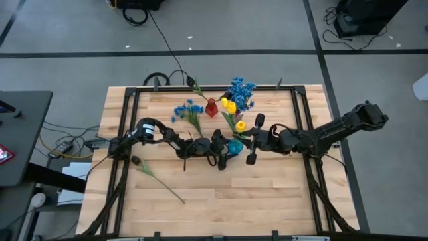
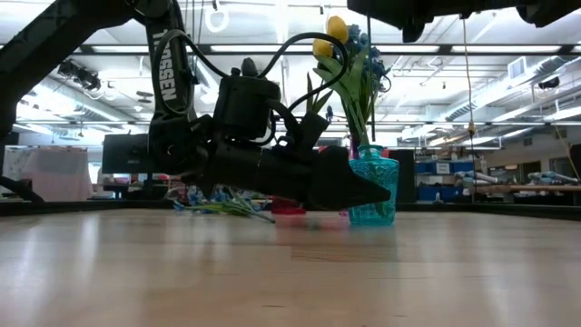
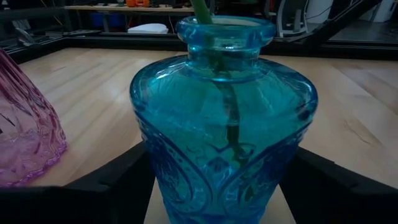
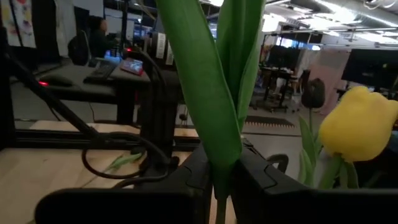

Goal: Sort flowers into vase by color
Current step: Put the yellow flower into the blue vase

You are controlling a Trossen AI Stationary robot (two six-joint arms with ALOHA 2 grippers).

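Observation:
A blue glass vase stands upright on the table's middle, between the fingers of my left gripper, which reaches in level from the left. A green stem runs down through its neck. Above the vase my right gripper is shut on a yellow tulip's leafy stem, with a yellow bud beside it. A red vase stands farther back. Blue flowers lie on the table left of it. A dark-bloomed stem lies near the front left. My left gripper has the blue vase's lower body between its two fingers, one on each side, coming in level from the table's left. The vase stands upright with its base on the table. My right gripper pinches the tulip's stem and leaves between its two fingers, level, from the table's right and across the stem. The stem stands upright, and its lower part hangs into the blue vase.
More yellow buds and a spray of blue blossoms show toward the far edge. A dark frame runs round the tabletop. Bare wood lies toward the near edge.

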